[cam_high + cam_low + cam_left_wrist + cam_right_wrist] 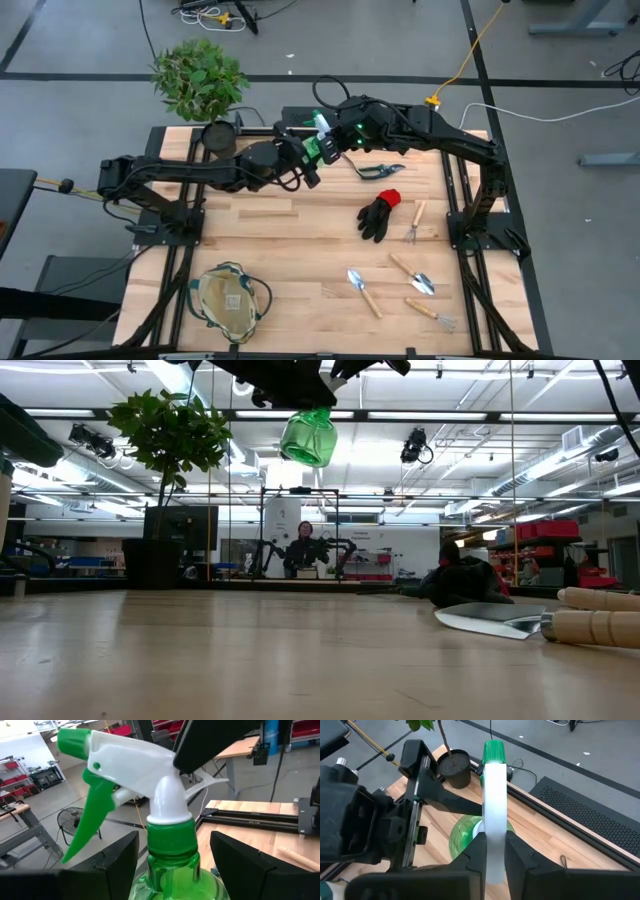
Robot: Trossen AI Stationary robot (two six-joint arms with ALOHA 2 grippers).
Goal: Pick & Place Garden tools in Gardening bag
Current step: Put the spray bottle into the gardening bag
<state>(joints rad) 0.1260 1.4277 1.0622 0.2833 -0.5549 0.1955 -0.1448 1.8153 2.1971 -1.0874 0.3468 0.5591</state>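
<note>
The green spray bottle (322, 141) with its white nozzle is held up in the air above the far middle of the table. In the low view it hangs clear of the table (307, 440). My right gripper (495, 855) is shut on it. My left gripper (172, 865) is open, with a finger on either side of the bottle's green neck and shoulder (170, 845). The beige gardening bag (232, 300) stands at the near left. The black glove with red cuff (380, 213), the pruning shears (380, 171) and the wooden-handled trowels (362, 290) and forks (430, 312) lie on the right half. My right gripper pinches the white nozzle head (495, 820) between its two fingers, one on each flat side, coming from above and from the table's right. The bottle hangs below the fingers, clear of the table. My left gripper stands around the bottle's shoulder; I cannot tell whether its fingers (115, 865) touch it.
A leafy plant (198, 78) and a black round pot (218, 138) stand at the far left corner. Another trowel (412, 273) and fork (415, 222) lie on the right; one trowel's blade shows close in the low view (500, 620). Bare wood lies in the table's middle and left.
</note>
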